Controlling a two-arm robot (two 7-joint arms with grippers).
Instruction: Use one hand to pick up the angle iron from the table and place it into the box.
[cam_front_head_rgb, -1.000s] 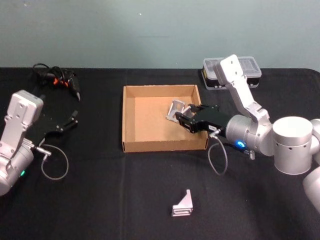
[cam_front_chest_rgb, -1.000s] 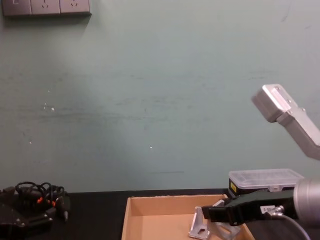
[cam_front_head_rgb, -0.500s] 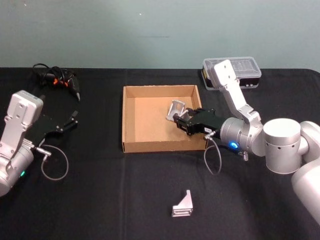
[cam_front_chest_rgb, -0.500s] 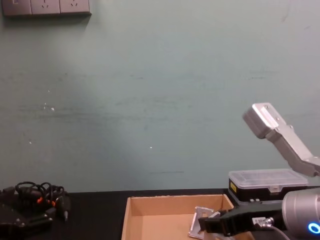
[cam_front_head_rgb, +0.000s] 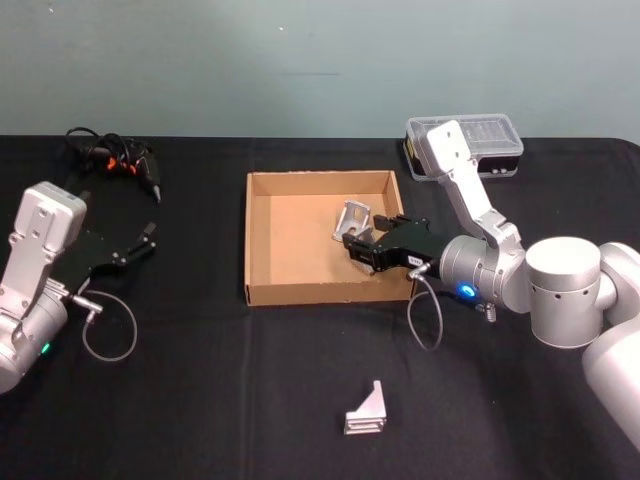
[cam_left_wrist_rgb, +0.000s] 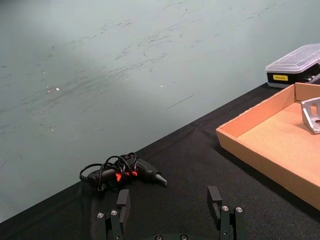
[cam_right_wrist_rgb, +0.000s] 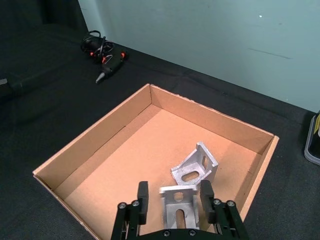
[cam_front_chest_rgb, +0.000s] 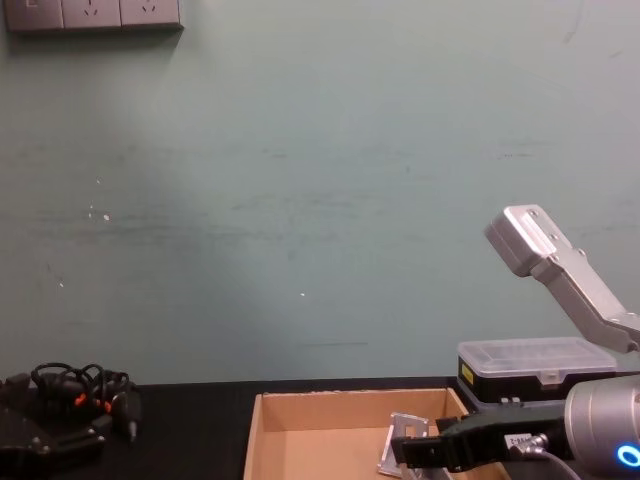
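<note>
The table carries the box at its middle, and my right claw is down inside the box's right half, having just let go of the angle iron upright between its fingers; my left claw hangs spread and idle far out to the left, well apart from the box. The largest risk, I judge, is the box itself: my claw sits near its right and front walls, so a careless withdrawal could catch the low cardboard and drag or tip it. Next, the second angle iron lies just beside the one I have just let go, so drawing back carelessly here could knock the two together or leave mine leaning and toppling. Smallest, my own claw hides the piece's foot, so I cannot quite tell whether it sits firmly on the floor. A third angle iron waits on the table in front of the box. Against a second ago, my right arm has dropped and swung a little leftward, and the claw has sunk lower and further into the box; the box, the second angle iron, the third angle iron and my left claw have not shifted.
</note>
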